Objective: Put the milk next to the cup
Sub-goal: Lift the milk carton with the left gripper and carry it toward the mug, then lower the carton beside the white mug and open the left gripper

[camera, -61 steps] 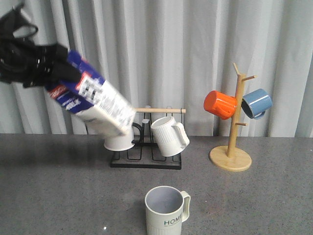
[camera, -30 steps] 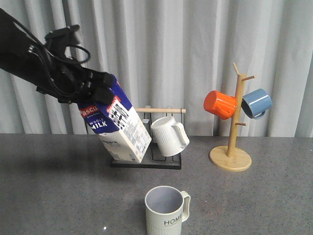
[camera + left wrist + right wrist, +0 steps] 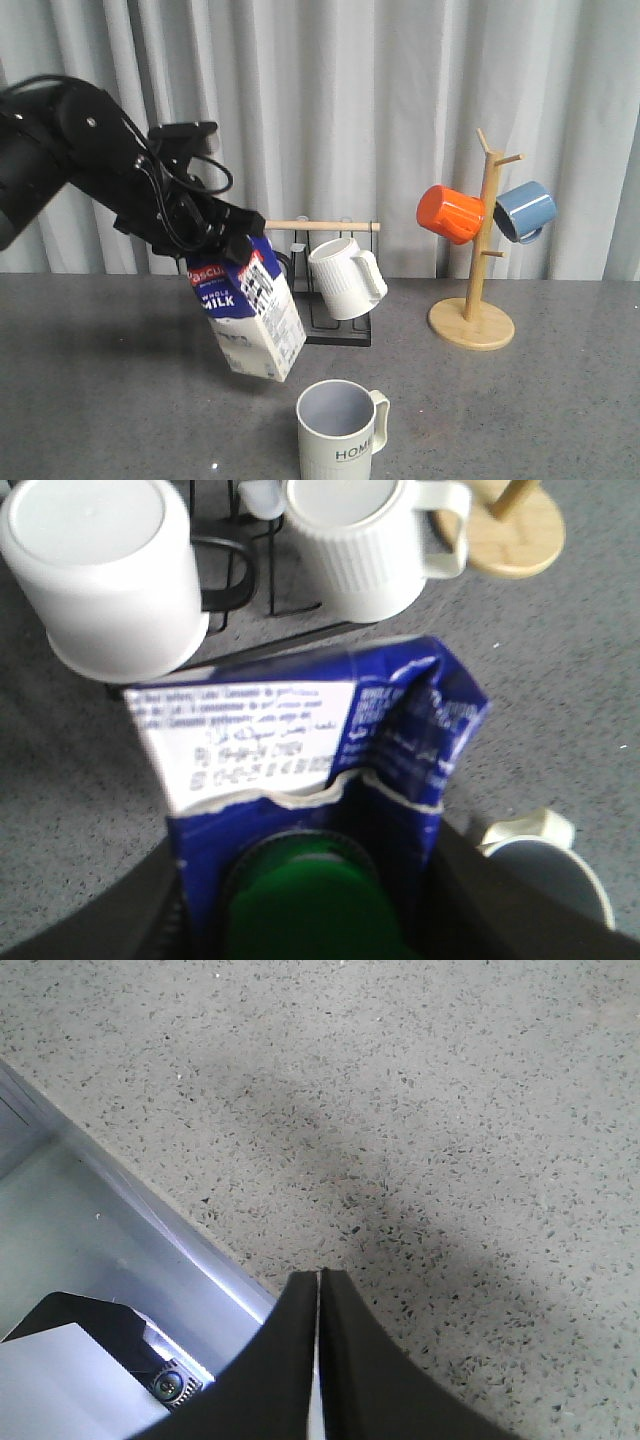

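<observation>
The left tool [image 3: 222,245] has the milk carton [image 3: 250,318] pinched at its gabled top, and the carton hangs clear of the grey speckled surface [image 3: 110,400], tilted so its base swings out toward the right and lower than the top. "WHOLE MILK" reads on its blue face in the front view. From the left wrist camera the green round cap [image 3: 312,905] sits right between the dark fingers [image 3: 150,920], with the blue and white carton body stretching away below it. The HOME mug [image 3: 342,432] stands upright on the surface near the front edge, handle to the right, and the carton's bottom corner hovers just up and to the left of its rim, not touching. Behind the carton sits the black wire mug rack [image 3: 305,325] with its wooden rail; a ribbed white mug [image 3: 346,277] hangs on it, and the wrist view shows a smooth white mug with a black handle [image 3: 110,575] beside that one. Off to the right stands the wooden mug tree [image 3: 476,290], carrying an orange mug [image 3: 450,213] and a blue mug [image 3: 524,210]. The right tool [image 3: 318,1360] shows only in its own camera, fingers pressed together, nothing between them, over bare speckled surface.
</observation>
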